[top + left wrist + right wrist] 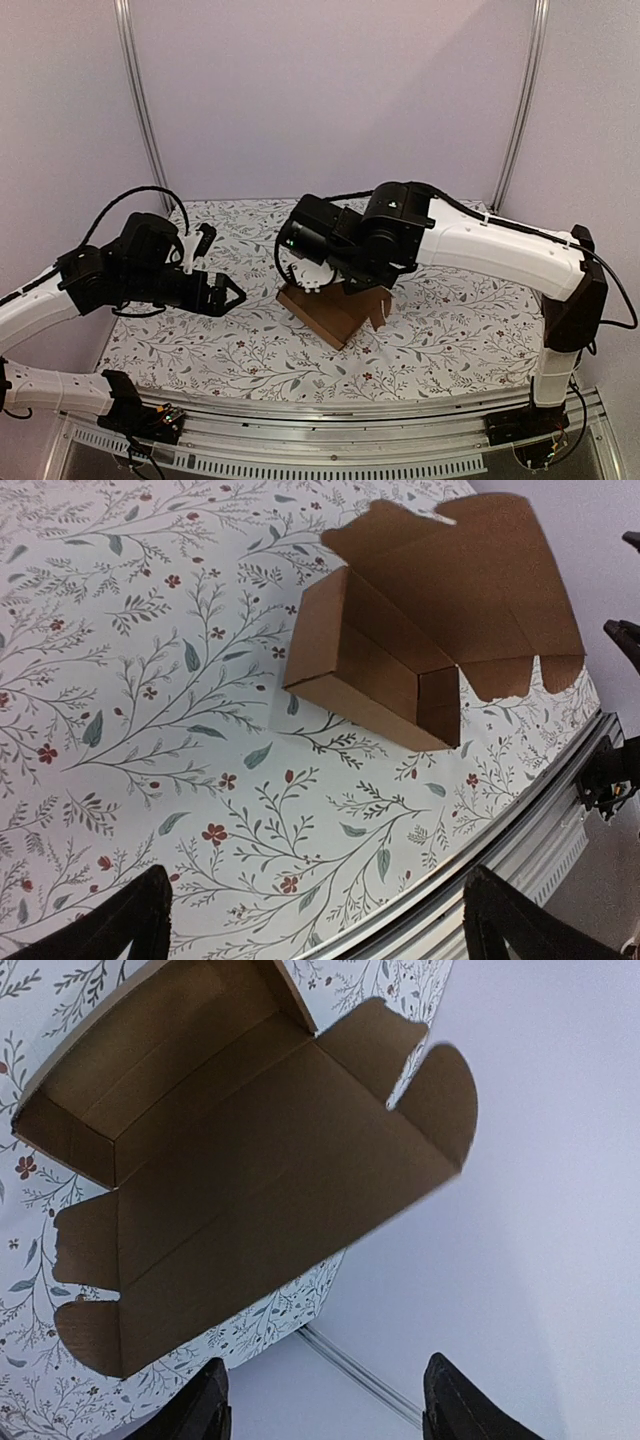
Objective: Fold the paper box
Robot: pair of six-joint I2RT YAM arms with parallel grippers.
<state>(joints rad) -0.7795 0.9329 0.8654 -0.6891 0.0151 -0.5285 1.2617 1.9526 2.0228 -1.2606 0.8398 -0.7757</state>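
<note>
Light: was soft and even.
Shadow: fell faintly beside the paper box (pixel 335 320).
Sharpness: overhead view looked slightly soft.

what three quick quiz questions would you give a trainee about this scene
1. True or false: the left gripper is gripping the paper box.
2. The box's lid is: A) open, B) shut flat, C) torn off.
3. Fill in: the box sits on a ___-patterned cloth.

Key: 1 false, it is open and apart from the box; 2 A; 3 floral.
</note>
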